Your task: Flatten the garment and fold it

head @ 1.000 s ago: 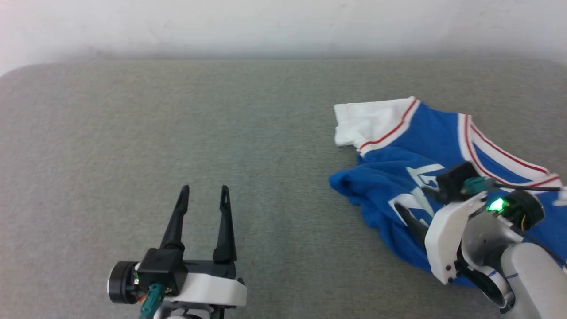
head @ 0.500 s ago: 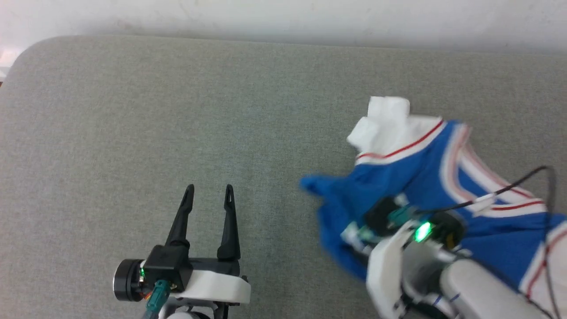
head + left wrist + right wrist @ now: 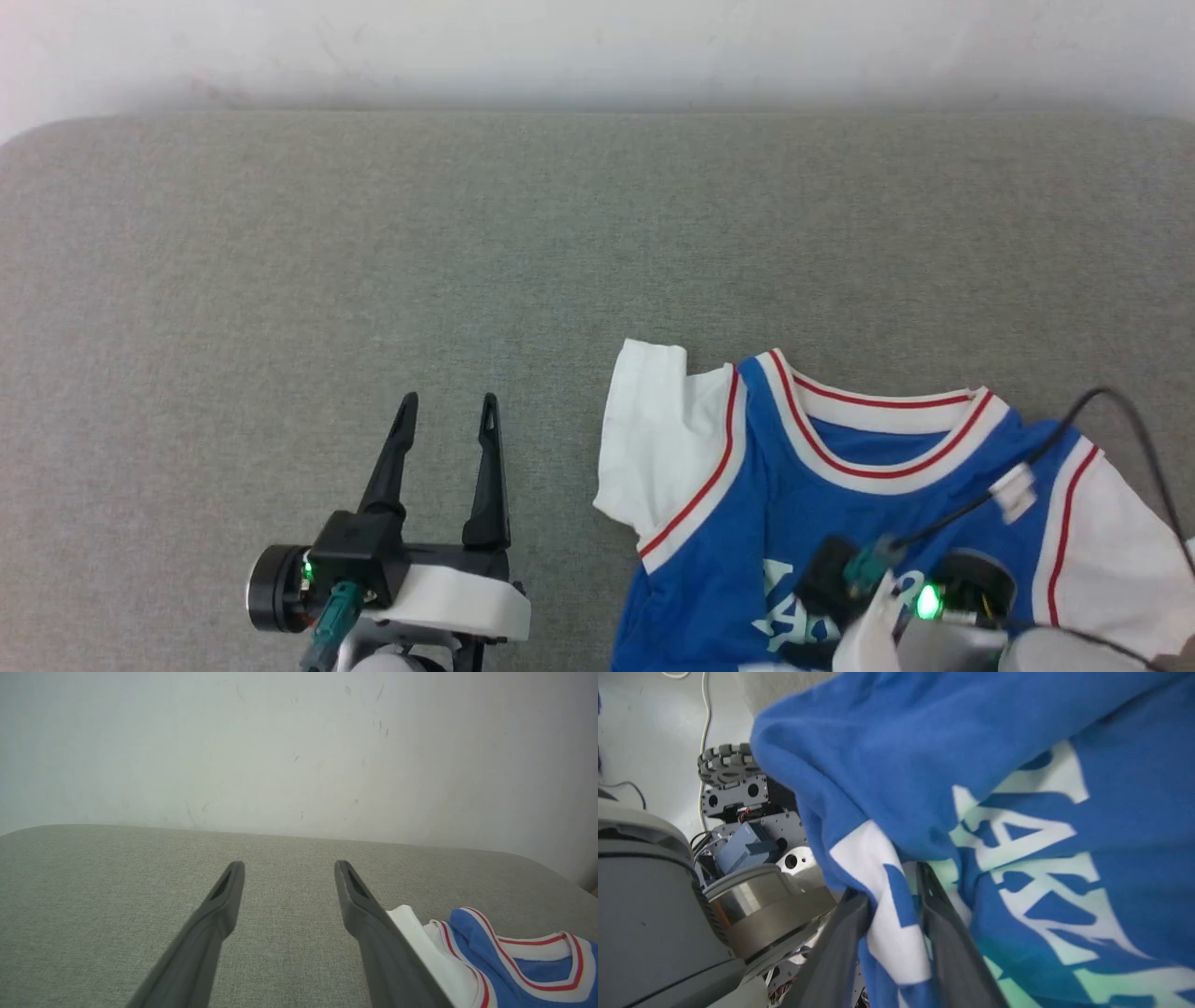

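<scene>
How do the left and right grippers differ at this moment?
The left gripper is open with nothing between its fingers; the right gripper has cloth of the garment between its fingers, grip unclear. The left sits beside the garment, apart from it; the right is in among its folds. Both have two long dark fingers.

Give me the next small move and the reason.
Probably bring the open left gripper across to the white sleeve of the garment: it lies free nearby, while the right gripper has bunched lettered fabric between its jaws, so the front is not flat.
</scene>
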Tool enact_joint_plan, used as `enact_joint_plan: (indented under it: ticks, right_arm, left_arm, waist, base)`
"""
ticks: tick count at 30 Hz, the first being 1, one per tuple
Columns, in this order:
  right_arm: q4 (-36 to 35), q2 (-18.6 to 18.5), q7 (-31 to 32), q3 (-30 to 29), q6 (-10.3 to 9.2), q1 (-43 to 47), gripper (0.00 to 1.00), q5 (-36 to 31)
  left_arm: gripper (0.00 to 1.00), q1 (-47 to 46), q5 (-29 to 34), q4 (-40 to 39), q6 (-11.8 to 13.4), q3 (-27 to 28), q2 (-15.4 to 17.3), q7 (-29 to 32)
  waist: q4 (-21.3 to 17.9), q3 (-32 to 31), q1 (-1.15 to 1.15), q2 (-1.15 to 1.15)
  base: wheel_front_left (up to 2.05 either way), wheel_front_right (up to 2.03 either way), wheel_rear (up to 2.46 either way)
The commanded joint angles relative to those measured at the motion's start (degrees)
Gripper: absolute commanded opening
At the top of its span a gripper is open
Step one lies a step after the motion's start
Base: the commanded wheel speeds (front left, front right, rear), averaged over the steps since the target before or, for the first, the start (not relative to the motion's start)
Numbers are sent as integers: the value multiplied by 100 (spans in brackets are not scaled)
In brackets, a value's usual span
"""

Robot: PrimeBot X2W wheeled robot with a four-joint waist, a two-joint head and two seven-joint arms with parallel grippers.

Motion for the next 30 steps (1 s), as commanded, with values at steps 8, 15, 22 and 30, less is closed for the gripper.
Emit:
enact_joint_plan:
  ticks: [8, 15, 22, 30]
  right_arm:
    - [295, 944, -1895, -2906, -4, 652, 100, -642]
    - [5, 2676, -3114, -5999, -4, 1834, 100, -2696]
    - [-349, 3490, -3403, -7035, -4, 2729, 100, -3254]
    - [-375, 3504, -3464, -7114, -4, 2516, 100, -2975]
  left_arm:
    - [100, 150, -60, -22, -8, 79, 156, -11]
    - [100, 515, 9, -349, 111, 209, 291, -55]
    - [100, 866, 159, -441, 244, 280, 353, -79]
    - [100, -327, 441, -168, -76, -36, 559, 1110]
  waist:
    - [-280, -372, 0, 0]
    - [-560, -476, 0, 0]
    - [-870, -453, 0, 0]
    - [-957, -112, 0, 0]
  base:
    - [0, 0, 0]
    - [0, 0, 0]
    - [0, 0, 0]
    - [0, 0, 0]
